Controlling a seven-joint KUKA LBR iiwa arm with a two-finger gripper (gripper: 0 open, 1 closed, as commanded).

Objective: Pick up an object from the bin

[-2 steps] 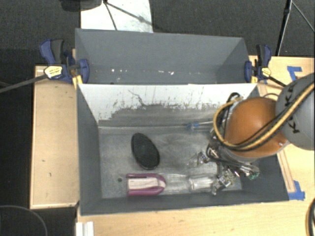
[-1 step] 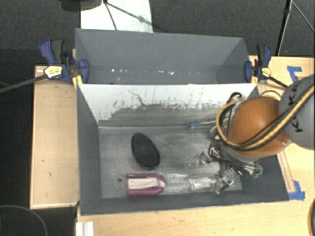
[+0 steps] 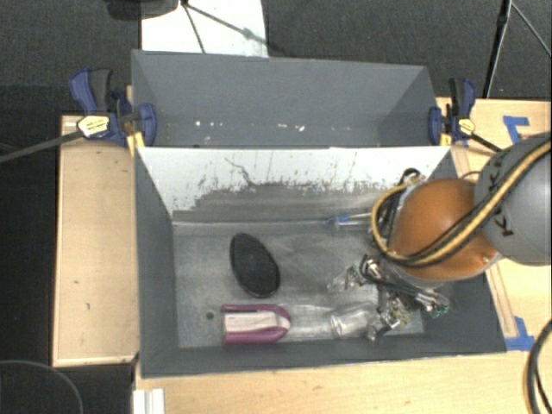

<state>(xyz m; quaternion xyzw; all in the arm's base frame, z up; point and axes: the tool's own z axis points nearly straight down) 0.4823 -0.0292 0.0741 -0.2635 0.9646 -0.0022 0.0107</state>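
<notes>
**A:** The arm comes in from the right, its orange wrist cover (image 3: pixel 435 227) low over the right side of the bin (image 3: pixel 285 93), and the gripper (image 3: pixel 385 311) is down near the floor.

**B:** Just beside it there's a clear little object (image 3: pixel 347 323) by the front wall.

**A:** Further left a purple-and-white piece (image 3: pixel 255 323) lies flat. A black oval (image 3: pixel 254 265) sits apart, behind it.

**B:** And there's a thin blue thing (image 3: pixel 345 222) along the back wall.

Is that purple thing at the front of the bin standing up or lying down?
Lying down: the purple thing rests lengthwise on the floor of the bin, along its front wall.
</notes>
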